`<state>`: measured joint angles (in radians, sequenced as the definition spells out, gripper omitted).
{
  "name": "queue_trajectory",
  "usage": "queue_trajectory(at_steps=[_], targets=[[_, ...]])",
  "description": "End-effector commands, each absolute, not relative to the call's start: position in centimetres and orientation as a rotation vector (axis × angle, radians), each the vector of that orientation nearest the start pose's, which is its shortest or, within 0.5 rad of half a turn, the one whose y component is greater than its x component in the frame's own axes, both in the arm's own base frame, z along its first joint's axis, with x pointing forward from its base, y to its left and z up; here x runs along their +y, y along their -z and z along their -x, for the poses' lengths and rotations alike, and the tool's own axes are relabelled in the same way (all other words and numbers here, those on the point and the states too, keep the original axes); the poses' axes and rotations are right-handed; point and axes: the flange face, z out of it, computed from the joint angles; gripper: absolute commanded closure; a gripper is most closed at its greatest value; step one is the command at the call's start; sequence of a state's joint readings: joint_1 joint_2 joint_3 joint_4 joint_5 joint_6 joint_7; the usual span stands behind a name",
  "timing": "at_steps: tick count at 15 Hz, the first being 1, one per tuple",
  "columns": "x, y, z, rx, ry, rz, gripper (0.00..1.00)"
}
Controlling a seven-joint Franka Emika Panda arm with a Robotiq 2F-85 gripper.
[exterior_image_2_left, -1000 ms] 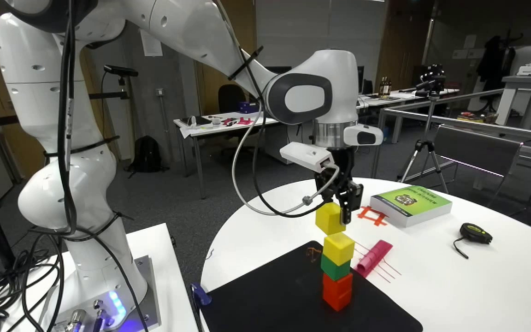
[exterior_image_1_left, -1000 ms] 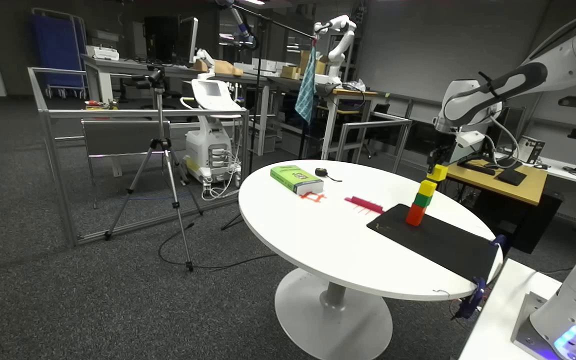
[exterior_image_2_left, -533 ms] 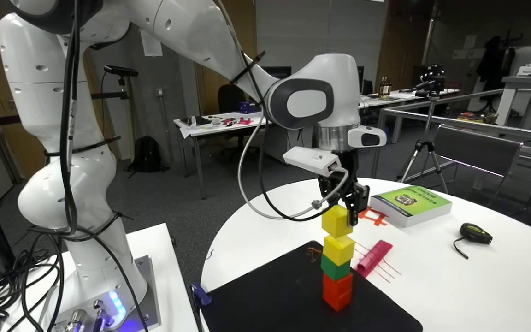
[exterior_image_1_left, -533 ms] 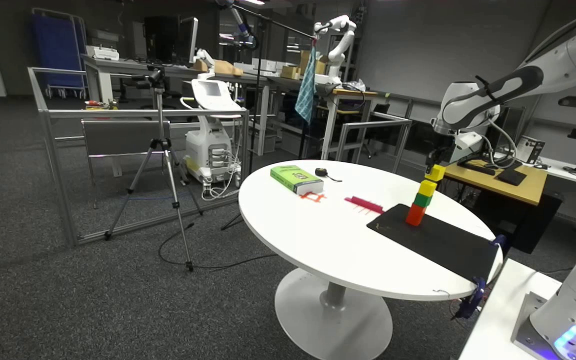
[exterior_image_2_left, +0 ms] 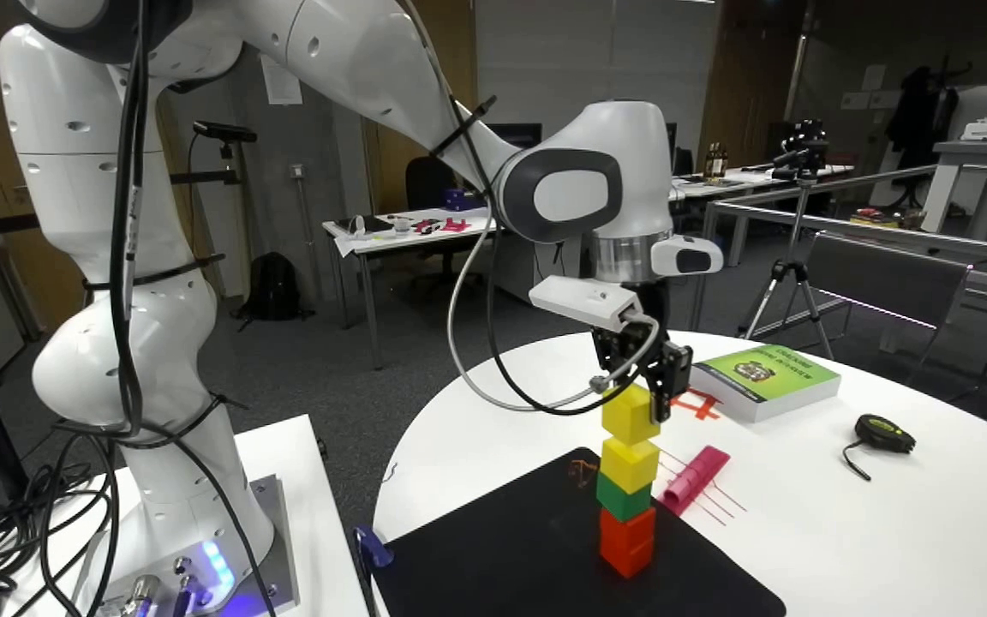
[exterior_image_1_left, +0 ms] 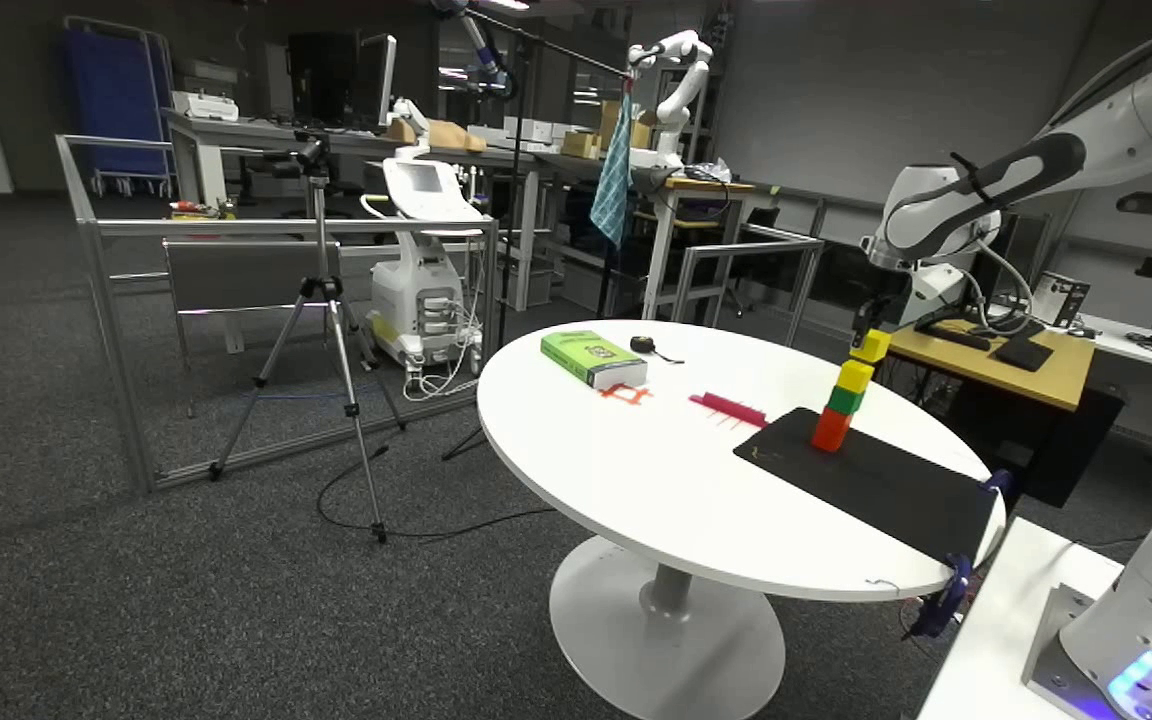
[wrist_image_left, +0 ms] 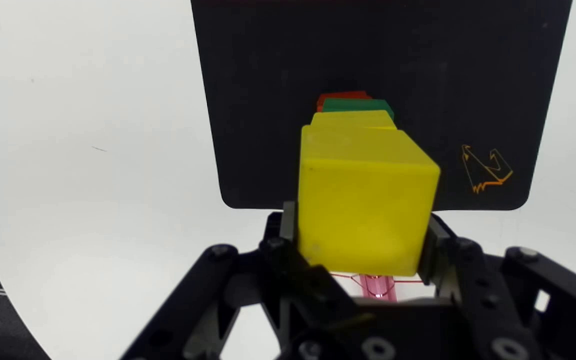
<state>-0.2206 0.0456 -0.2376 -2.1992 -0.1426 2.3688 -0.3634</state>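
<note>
In an exterior view the bench (exterior_image_1_left: 626,460) is lying farther off; in an exterior view, nearer, with the arm (exterior_image_2_left: 373,77) at left. Both are overlooking the bench; the wrist camera is facing down past the tool (wrist_image_left: 361,230).

White arm (exterior_image_2_left: 356,64), black cables (exterior_image_2_left: 123,283); black pincer (wrist_image_left: 363,230)

A green book (exterior_image_2_left: 765,381) lies near a tape measure (exterior_image_2_left: 885,434).
</note>
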Motion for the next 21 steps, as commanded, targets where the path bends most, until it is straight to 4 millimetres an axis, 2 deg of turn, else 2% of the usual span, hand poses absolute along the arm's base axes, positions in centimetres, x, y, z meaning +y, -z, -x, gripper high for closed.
queue_trajectory(at_steps=[1, 9, 21], targets=[[-25.6, -37.9, -49.4, -0.024, 0.12, 3.278, 0.69], [-26.2, -37.9, -49.0, -0.034, 0.136, 3.24, 0.69], [-26.4, -36.9, -49.7, -0.019, 0.12, 3.21, 0.69]])
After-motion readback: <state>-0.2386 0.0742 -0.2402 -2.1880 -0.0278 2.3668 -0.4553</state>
